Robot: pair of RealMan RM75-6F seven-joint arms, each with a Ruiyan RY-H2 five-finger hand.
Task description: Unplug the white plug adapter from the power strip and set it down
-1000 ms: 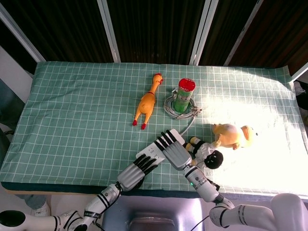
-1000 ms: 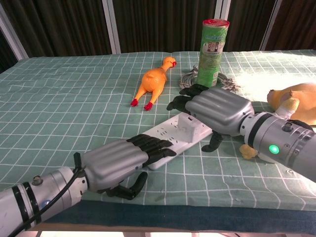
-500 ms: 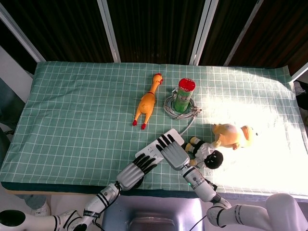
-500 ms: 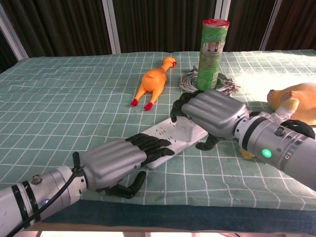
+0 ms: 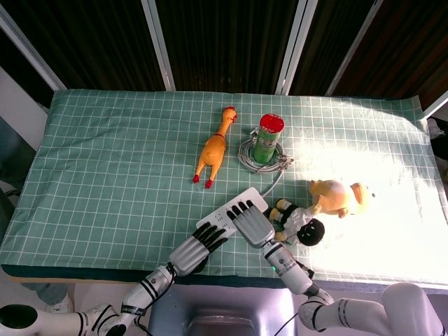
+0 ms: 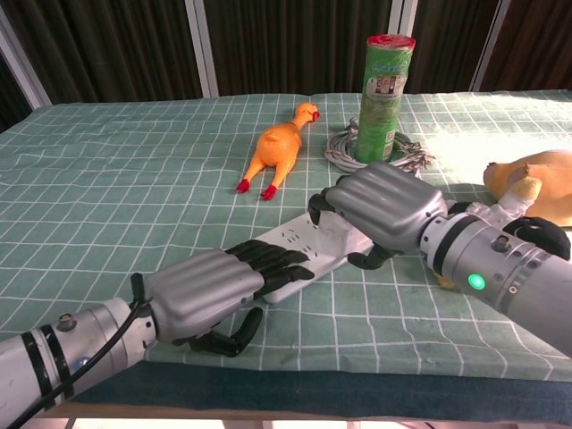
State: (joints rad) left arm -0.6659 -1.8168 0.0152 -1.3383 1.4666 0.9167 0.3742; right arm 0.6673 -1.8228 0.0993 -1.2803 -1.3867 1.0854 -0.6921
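Observation:
The white power strip (image 6: pixel 290 243) lies diagonally near the table's front edge (image 5: pixel 218 219). The white plug adapter (image 6: pixel 336 238) still sits on the strip's far half and is mostly covered. My right hand (image 6: pixel 384 207) arches over it, fingers curled down the far side and thumb tucked at the near side, gripping it. The head view hides the adapter under this right hand (image 5: pixel 253 225). My left hand (image 6: pixel 214 288) lies flat with its fingers pressing on the strip's near end, also seen as the left hand (image 5: pixel 199 246) from above.
An orange rubber chicken (image 6: pixel 279 150) lies behind the strip. A green can (image 6: pixel 382 80) stands inside the coiled cable (image 6: pixel 340 145). To the right lie a black-and-white doll (image 5: pixel 301 222) and a yellow plush toy (image 5: pixel 339 196), close to my right forearm.
My right hand has lowered onto the adapter and its fingers have curled closed around it. The left hand has stayed on the strip's near end.

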